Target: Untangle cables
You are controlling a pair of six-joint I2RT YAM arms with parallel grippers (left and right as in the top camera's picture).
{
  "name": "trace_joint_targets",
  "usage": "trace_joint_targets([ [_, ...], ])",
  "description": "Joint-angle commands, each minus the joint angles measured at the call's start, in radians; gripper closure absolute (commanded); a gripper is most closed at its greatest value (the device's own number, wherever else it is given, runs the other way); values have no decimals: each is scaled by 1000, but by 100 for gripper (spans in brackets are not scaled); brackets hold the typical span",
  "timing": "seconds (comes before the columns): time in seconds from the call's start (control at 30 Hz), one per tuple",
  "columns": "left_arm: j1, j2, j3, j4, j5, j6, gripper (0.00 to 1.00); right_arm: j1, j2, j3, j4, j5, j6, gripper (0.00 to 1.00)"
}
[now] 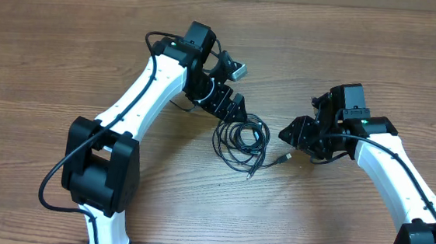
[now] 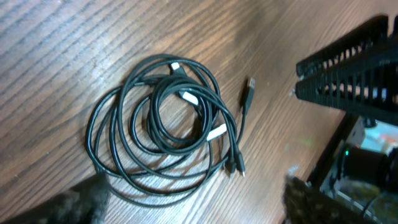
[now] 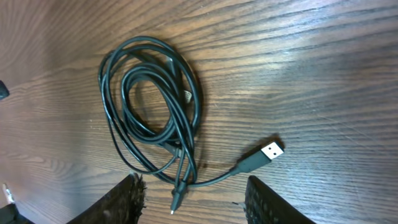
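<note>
The black left gripper is spread empty, nearest the thin black coiled cables, at eleven o'clock. The right gripper is released at three.

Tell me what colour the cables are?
The cables are black with small white bands, clearest in the left wrist view.

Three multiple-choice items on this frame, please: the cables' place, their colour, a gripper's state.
1. The cables lie: A) on the table between the left gripper and right gripper; B) draped over an arm; C) hanging off the edge.
2. The cables are: A) white; B) black; C) red.
3. The right gripper is: A) shut on a plug; B) shut, empty; C) open, empty.
Answers: 1 A, they rest flat on the table; 2 B, every one is black; 3 C, its fingers stand apart, gripping nothing.
</note>
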State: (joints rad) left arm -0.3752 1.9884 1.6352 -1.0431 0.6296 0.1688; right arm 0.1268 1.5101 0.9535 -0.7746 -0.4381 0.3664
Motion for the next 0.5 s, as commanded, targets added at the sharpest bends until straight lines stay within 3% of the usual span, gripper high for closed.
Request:
trace_joint_targets([
  [0.0, -44, 3, 21, 8, -64, -20, 19, 2, 5, 2, -13, 31, -5, 49],
  [0.13, -95, 32, 21, 36, -179, -19, 31, 2, 5, 2, -32, 37, -4, 49],
  [0.33, -164, 114, 21, 72, -349, -19, 33, 2, 5, 1, -42, 37, -1, 49],
  [0.47, -181, 168, 21, 86, -378, -19, 37, 2, 5, 2, -43, 37, -1, 49],
])
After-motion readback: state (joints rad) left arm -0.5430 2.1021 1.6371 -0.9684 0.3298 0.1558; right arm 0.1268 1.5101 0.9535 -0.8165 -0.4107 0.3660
